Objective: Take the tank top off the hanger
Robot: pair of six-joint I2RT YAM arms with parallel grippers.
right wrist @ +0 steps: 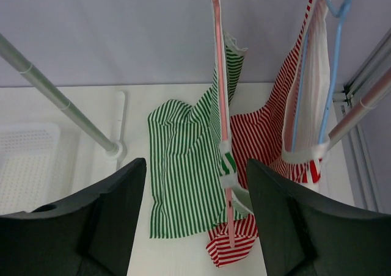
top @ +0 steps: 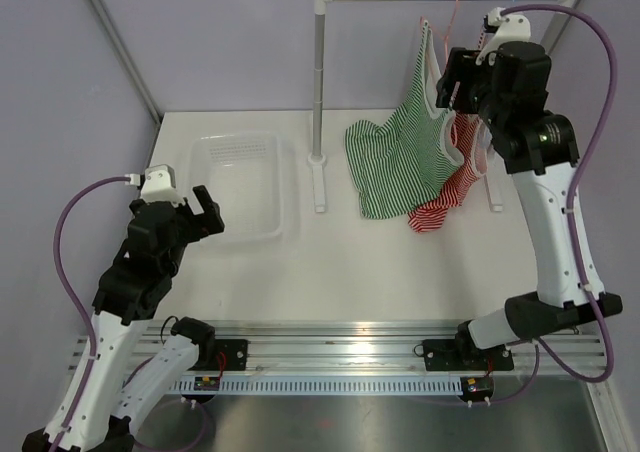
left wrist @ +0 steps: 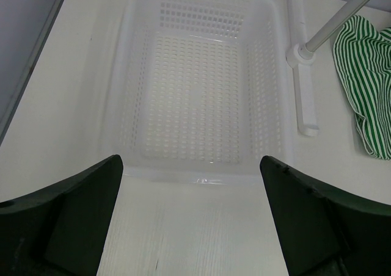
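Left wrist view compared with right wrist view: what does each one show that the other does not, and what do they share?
Only left wrist: the whole inside of the basket, down to its near rim.
Only right wrist: the pink hanger, the blue hanger and the red top.
Both: the green top, the rack's post and foot; the right wrist catches only a corner of the basket.

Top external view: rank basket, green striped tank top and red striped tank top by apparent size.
1. Green striped tank top and white basket: too close to separate.
2. Red striped tank top: smallest, though partly hidden behind the green one.
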